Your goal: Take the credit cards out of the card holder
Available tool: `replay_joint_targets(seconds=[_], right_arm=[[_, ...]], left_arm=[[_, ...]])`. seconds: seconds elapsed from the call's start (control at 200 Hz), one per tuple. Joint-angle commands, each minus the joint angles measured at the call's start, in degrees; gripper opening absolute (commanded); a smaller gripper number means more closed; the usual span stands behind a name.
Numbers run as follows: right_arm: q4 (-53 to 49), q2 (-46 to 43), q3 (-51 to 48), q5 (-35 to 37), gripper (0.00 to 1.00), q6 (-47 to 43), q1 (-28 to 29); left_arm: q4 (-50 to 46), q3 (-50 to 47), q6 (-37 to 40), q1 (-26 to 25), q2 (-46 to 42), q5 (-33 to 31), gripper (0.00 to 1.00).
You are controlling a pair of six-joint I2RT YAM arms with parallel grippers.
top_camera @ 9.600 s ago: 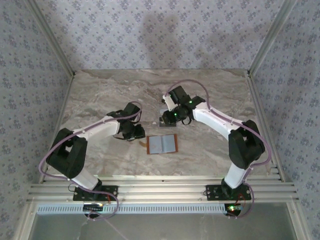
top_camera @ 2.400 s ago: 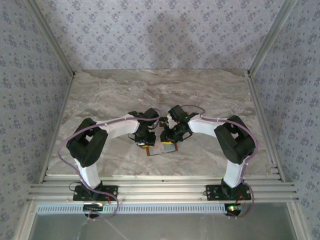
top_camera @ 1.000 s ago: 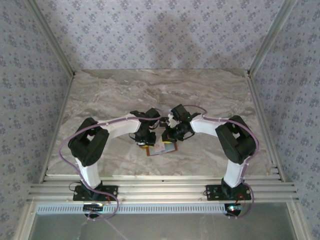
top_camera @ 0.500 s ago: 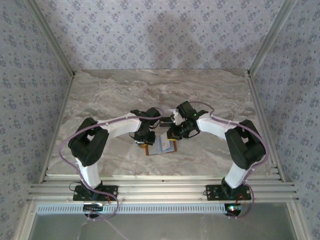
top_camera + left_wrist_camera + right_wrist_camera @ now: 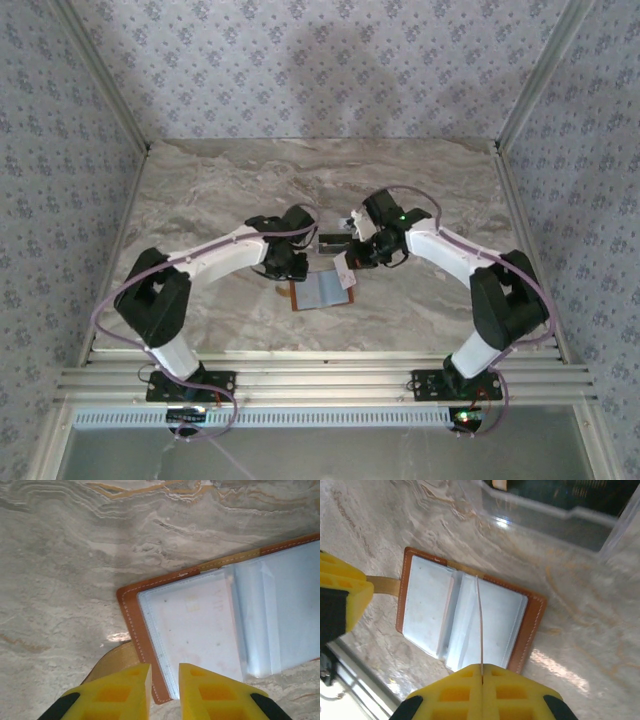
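- Right gripper (image 5: 481, 672) — squeezed tight on one thin credit card (image 5: 480, 620), above the open card holder (image 5: 532, 625).
- Left gripper (image 5: 165, 672) — fingers a little apart at its edge; cannot tell if holding.

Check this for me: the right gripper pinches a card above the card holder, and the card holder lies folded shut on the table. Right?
Not quite. The right gripper does pinch a credit card above the card holder, but the card holder lies open on the marble table, clear sleeves facing up; the right wrist view shows it.
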Motion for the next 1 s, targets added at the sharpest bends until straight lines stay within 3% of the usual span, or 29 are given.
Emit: replay_joint_targets(seconds=[0.0, 0.19, 0.495, 0.685, 0.994], right_arm=[[-4.93, -3.06, 3.4, 4.45, 0.0, -13.11, -0.85], [-8.2, -1.86, 10.0, 12.91, 0.0, -31.98, 0.12], [-15.16, 4.93, 20.99, 16.23, 0.0, -60.07, 0.59], [-22.86, 12.97, 33.48, 16.9, 0.0, -68.96, -0.22], [-35.27, 27.55, 53.86, 15.46, 0.0, -74.79, -1.33]], left_arm=[[1.38, -3.7, -1.78, 2.33, -4.02, -0.1, 0.22], [7.42, -10.14, -3.95, 6.14, -10.03, 3.58, 0.24], [10.68, -15.89, -5.72, 10.09, -16.09, 7.17, 0.27], [11.5, -17.66, -6.53, 10.33, -18.52, 7.26, 0.28], [10.79, -19.4, -7.34, 10.53, -20.97, 6.33, 0.28]])
